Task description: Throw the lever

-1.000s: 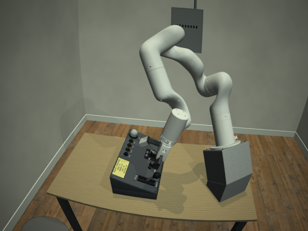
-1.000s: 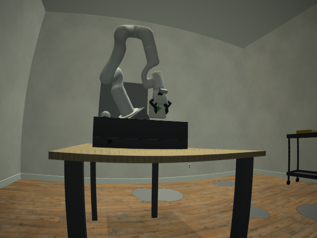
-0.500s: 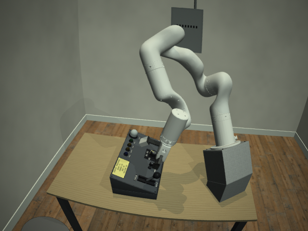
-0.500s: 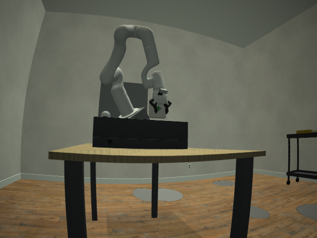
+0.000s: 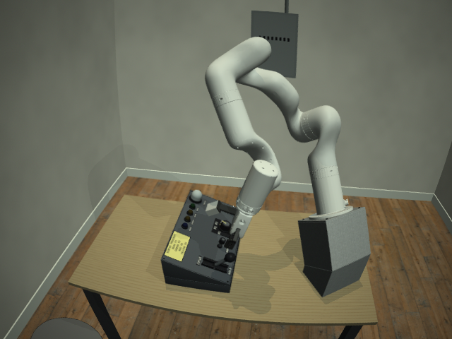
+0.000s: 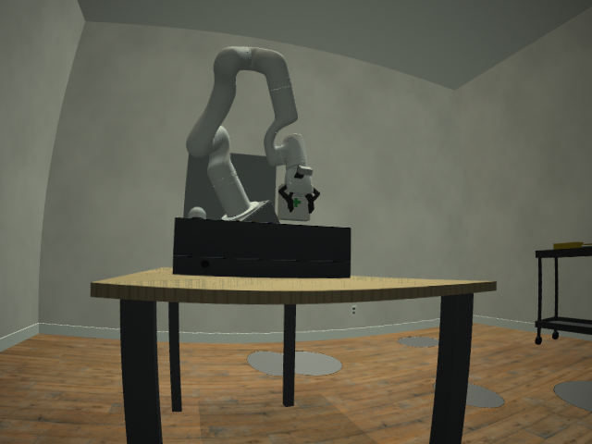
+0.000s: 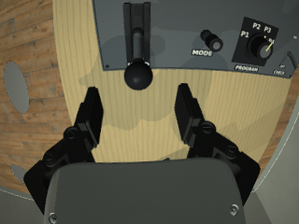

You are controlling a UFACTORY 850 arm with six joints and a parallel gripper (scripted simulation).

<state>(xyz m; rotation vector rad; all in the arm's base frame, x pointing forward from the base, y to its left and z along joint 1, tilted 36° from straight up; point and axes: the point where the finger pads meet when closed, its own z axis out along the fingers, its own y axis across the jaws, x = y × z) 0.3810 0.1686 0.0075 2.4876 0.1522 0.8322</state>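
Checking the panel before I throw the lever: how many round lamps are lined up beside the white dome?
4, in one row on the console: green, amber, dark yellow, blue.
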